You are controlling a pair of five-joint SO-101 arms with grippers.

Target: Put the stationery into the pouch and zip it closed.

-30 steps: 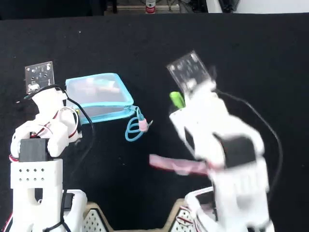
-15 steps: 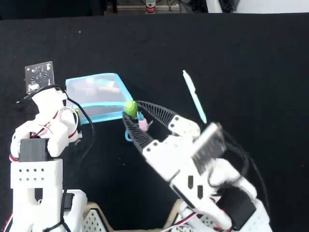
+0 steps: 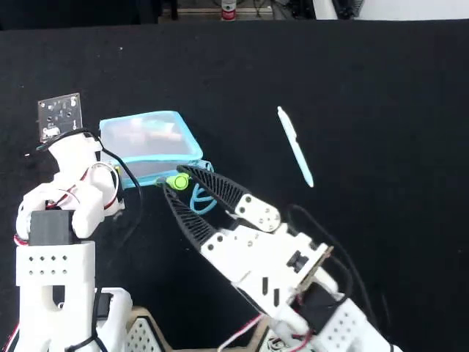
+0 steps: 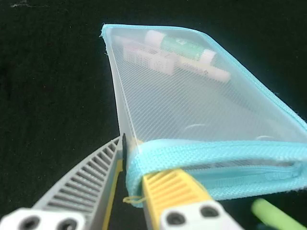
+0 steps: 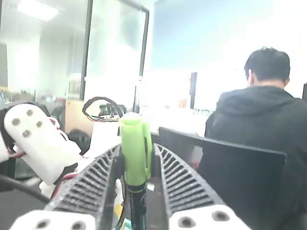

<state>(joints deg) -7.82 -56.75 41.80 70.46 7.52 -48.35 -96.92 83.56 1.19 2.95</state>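
Observation:
A translucent pouch (image 3: 150,145) with a teal zipper edge lies at the left of the black table. In the left wrist view the pouch (image 4: 192,110) holds several stationery items (image 4: 177,51). My left gripper (image 4: 132,191) is shut on its near corner, and in the high view this gripper (image 3: 117,170) sits at the pouch's left front corner. My right gripper (image 3: 173,184) is shut on a green marker (image 3: 178,181) at the pouch's front edge. The right wrist view shows the green marker (image 5: 135,153) upright between the fingers (image 5: 96,187). A light blue pen (image 3: 295,147) lies on the table to the right.
The pouch's blue zipper loop with a pink tag (image 3: 201,198) lies under the right arm's fingers. The left arm's white body (image 3: 66,205) stands beside the pouch. The black table surface (image 3: 381,110) stretches to the right and far side.
My right arm has swung left and up with the green marker, from the table's middle to the pouch's front edge. The blue pen has come into sight. The left arm kept still.

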